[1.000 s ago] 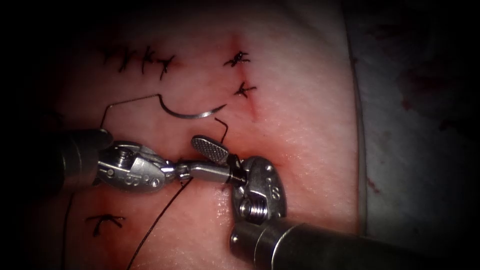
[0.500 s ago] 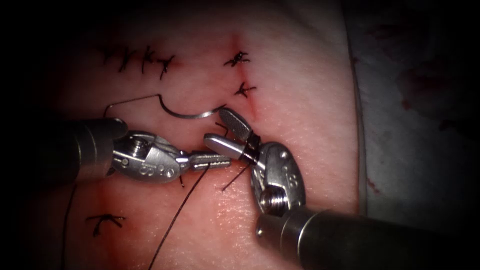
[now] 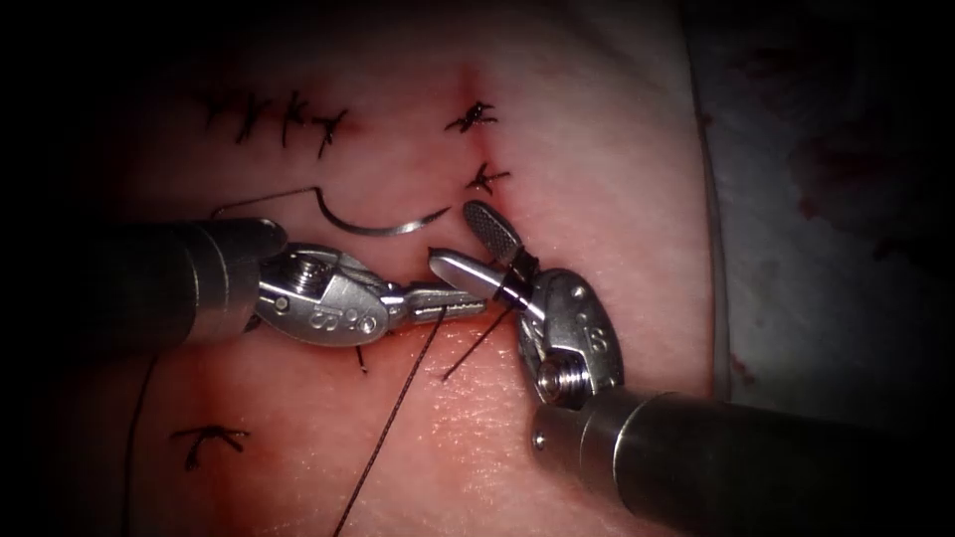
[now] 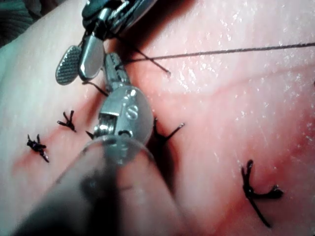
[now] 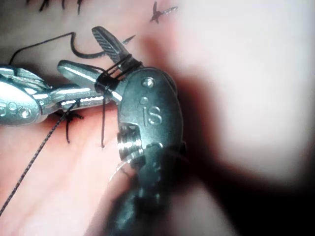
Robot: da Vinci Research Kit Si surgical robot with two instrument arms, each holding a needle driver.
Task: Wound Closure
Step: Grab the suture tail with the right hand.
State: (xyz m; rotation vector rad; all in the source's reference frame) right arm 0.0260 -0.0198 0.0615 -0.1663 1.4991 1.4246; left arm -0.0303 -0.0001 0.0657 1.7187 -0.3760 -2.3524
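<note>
We lose the thin dark thread (image 3: 383,423) where it runs off the endoscope view's lower edge. Both grey metal tool shafts (image 3: 756,467) are cut off by that view's edges. The nearest shaft (image 4: 103,196) blurs in the left wrist view.

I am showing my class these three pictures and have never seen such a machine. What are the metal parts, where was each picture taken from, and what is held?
This is a surgical practice robot with two thin arms working on pork belly, the tissue. One picture looks down from an endoscope; the other two come from cameras near each arm's wrist. The left tool has its jaws shut on the thread. The right tool has its jaws open, holding nothing, with thread wrapped around their base. The curved needle lies free on the tissue, not in it, left of the cut. Dark finished stitches sit nearby.
</note>
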